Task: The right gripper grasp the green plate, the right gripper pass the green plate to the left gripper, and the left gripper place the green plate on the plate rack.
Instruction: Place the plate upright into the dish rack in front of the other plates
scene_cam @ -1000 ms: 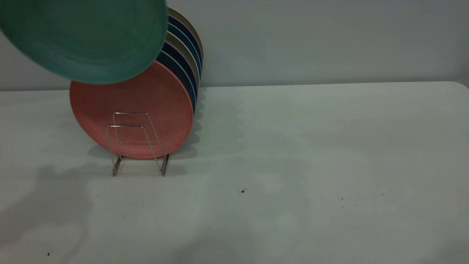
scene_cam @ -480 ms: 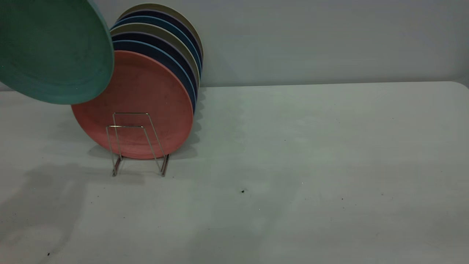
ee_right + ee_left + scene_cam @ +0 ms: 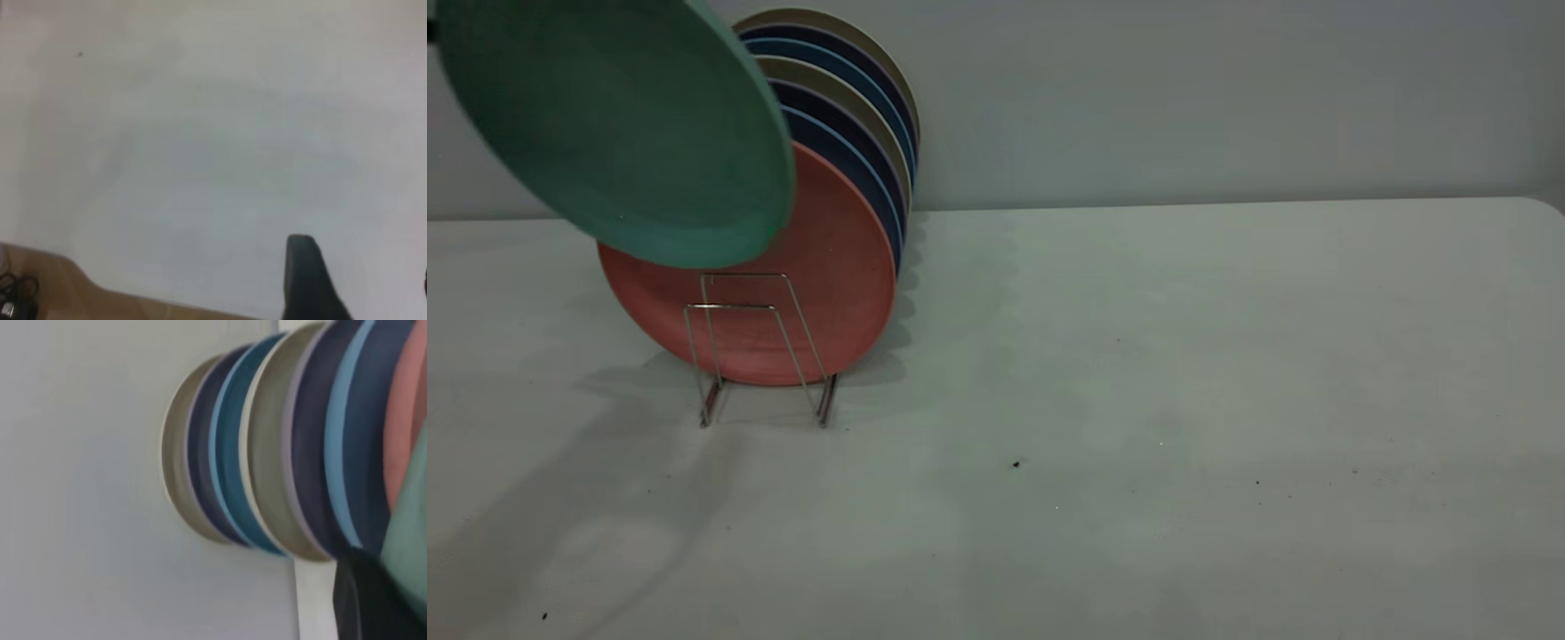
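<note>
The green plate [image 3: 618, 133] hangs tilted in the air at the upper left, overlapping the top of the salmon-pink plate [image 3: 818, 293]. The plate rack [image 3: 760, 347] stands on the table below it, its two front wire loops bare. In the left wrist view my left gripper [image 3: 377, 577] is shut on the green plate's rim [image 3: 408, 533], with one black finger [image 3: 357, 600] showing against it. Its body is out of the exterior view. My right gripper [image 3: 363, 280] is open and empty above bare table, with one finger [image 3: 305, 277] showing.
Several plates, navy, blue and olive [image 3: 863, 116], stand on edge in the rack behind the salmon one; they also show in the left wrist view [image 3: 267, 453]. A grey wall [image 3: 1227, 98] rises close behind. The table's wooden edge [image 3: 60, 287] shows in the right wrist view.
The green plate swung left, then came back right and lower, and turned more edge-on. It now covers the salmon plate's upper left. The rack and its plates have not moved.
</note>
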Robot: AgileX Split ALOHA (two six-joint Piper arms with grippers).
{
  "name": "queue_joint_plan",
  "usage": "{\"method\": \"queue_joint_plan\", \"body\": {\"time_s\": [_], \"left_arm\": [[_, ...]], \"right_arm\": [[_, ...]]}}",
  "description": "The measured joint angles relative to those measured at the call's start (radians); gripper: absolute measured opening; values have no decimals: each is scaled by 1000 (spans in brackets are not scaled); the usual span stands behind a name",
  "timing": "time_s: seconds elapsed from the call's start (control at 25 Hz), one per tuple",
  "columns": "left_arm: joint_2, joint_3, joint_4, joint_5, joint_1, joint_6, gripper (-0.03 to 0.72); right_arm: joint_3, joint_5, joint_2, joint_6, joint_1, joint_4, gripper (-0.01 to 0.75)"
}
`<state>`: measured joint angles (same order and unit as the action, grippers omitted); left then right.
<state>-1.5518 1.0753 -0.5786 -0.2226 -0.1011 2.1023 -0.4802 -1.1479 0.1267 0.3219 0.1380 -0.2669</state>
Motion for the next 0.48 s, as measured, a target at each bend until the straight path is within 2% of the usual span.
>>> {"method": "queue_joint_plan", "body": {"time_s": [0.2,0.48], "left_arm": [[-58,0,0,19,-32,0,45],[-71,0,-1,44,-33,0,45]], "right_arm": [[0,1,0,-55,0,41,430],[0,2,0,-59,0,42,430]]}}
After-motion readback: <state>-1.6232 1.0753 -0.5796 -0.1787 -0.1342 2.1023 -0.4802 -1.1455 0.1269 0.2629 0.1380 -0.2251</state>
